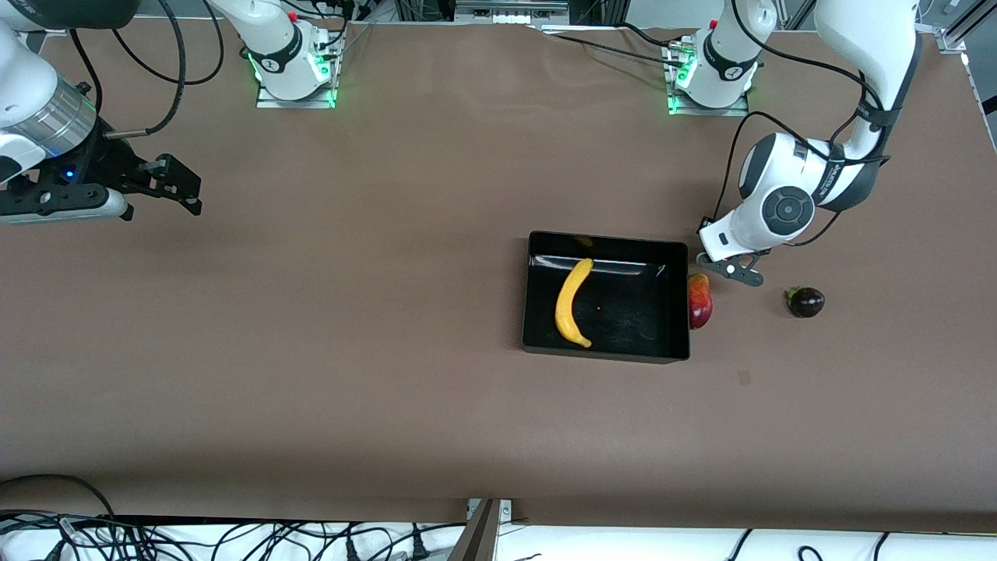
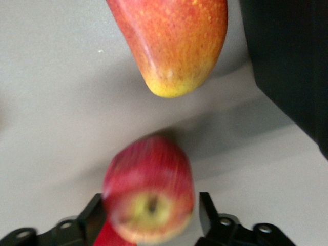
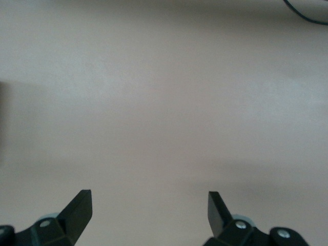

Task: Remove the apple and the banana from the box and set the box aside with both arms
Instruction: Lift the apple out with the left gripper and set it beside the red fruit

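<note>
left gripper (image 2: 151,199) spread; apple (image 2: 148,202) loose inside it, outside box (image 1: 606,352) at 3 o'clock, near mango (image 2: 171,46). banana (image 1: 572,304) still boxed. right gripper (image 3: 148,197) spread, waiting at 9 o'clock. risk: the unheld apple rolls off.

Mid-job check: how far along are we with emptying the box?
Done: the apple is out of the box, at the left tool, over the table beside a mango-like fruit. In hand: apparently setting it down. Left: the banana lies in the box, which is not yet moved aside. The right tool waits open.
</note>
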Controlling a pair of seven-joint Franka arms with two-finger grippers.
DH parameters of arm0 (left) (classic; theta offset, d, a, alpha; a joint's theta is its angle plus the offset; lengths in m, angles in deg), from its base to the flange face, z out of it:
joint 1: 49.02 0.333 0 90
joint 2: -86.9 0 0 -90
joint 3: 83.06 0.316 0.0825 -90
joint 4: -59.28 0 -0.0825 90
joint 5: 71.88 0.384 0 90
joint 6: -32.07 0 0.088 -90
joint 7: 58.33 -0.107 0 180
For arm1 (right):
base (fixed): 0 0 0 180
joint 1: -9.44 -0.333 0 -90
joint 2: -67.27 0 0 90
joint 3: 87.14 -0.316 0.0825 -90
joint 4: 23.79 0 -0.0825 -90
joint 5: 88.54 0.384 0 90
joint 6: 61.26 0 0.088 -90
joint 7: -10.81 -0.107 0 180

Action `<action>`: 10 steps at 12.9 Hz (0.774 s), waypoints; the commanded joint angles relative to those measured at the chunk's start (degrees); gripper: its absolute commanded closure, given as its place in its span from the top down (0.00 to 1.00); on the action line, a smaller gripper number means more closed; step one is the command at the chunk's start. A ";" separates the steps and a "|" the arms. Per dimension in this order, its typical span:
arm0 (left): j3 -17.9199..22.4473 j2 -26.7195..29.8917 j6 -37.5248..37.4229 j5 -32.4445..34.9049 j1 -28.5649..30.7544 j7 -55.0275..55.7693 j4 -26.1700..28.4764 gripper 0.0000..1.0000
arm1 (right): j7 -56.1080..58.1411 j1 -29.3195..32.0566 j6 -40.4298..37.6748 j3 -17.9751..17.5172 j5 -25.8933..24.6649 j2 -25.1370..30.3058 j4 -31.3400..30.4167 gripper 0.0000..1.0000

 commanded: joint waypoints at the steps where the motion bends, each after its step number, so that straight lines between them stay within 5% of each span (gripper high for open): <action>1: -0.39 1.04 -0.26 1.33 0.46 -0.15 -0.39 1.00 | -0.06 -0.22 -0.68 -0.16 -0.26 -0.02 0.76 1.00; 4: -1.00 1.93 -13.48 0.71 -0.16 -0.24 -12.38 1.00 | -0.15 -0.22 -0.68 -0.16 -0.35 -0.02 0.76 1.00; 6: -2.49 1.06 -20.81 -6.01 -0.16 0.55 -21.62 1.00 | -0.15 -0.22 -0.68 -0.16 -0.26 -0.02 0.76 1.00; 8: -2.59 -2.71 -21.28 -15.77 -2.08 4.49 -28.92 1.00 | -0.15 -0.22 -0.68 -0.07 -0.26 -0.02 0.76 1.00; 10: -2.50 -8.76 -20.93 -17.22 -6.99 9.75 -37.53 1.00 | -0.23 -0.22 -0.68 -0.16 -0.26 -0.02 0.76 1.00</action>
